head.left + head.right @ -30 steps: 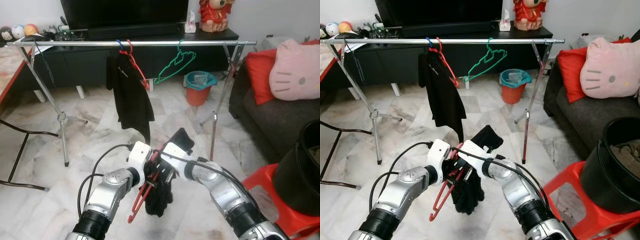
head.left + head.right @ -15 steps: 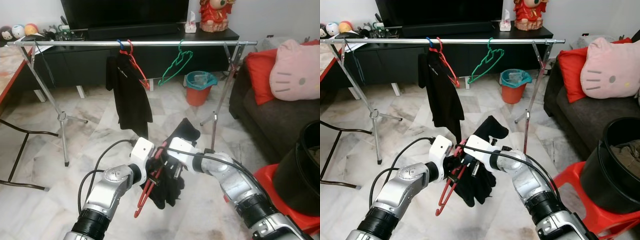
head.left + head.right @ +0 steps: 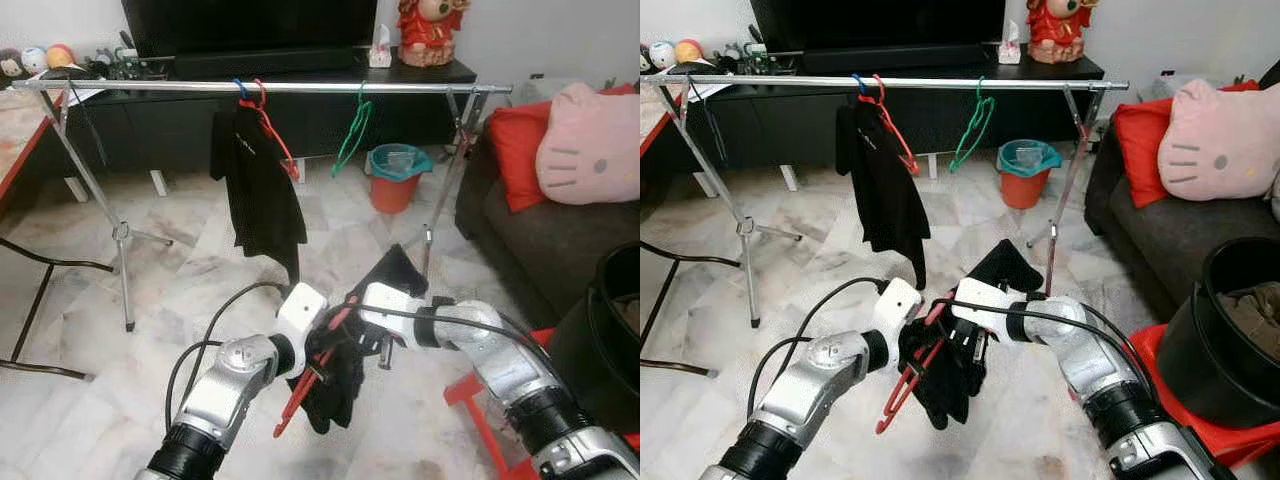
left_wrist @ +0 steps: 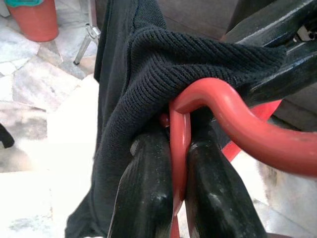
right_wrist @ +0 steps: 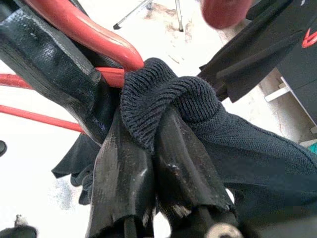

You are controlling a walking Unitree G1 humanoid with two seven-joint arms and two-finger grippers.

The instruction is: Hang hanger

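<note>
From the head views, the left gripper [image 3: 312, 352] and right gripper [image 3: 350, 335] meet low at 6 o'clock, well short of the rail [image 3: 270, 87]. Between them hangs a red hanger [image 3: 305, 385] with a black garment [image 3: 335, 385] bunched over it. The cloth sits in a lump rather than spread on the shoulders, so I judge it could slide off once the hanger tilts upward, or the hook could twist out of line before it reaches the rail.

On the rail at 12 o'clock hang a black shirt [image 3: 258, 180] on another red hanger and an empty green hanger [image 3: 350, 135]. The free stretch lies toward 1 o'clock, between the green hanger and the rack leg [image 3: 440, 210]. A swing wide of that gap would likely knock the green hanger or catch the leg. An orange bin [image 3: 398, 178] stands behind the rack, a sofa [image 3: 500, 230] with a pink cushion [image 3: 590, 140] at 3 o'clock, and a black bucket [image 3: 1230, 330] on a red stool [image 3: 1180, 370] at 4 o'clock, close to the right elbow.

In the left wrist view, the jaws are closed on the red wire, knit cloth [image 4: 198, 59] draped just above. The grip is thin, so I judge the wire could rotate.

In the right wrist view, the jaws pinch a fold of knit [image 5: 163, 104], touching the hanger's bar [image 5: 84, 34]. If that pinch releases late, it may drag the garment off.
</note>
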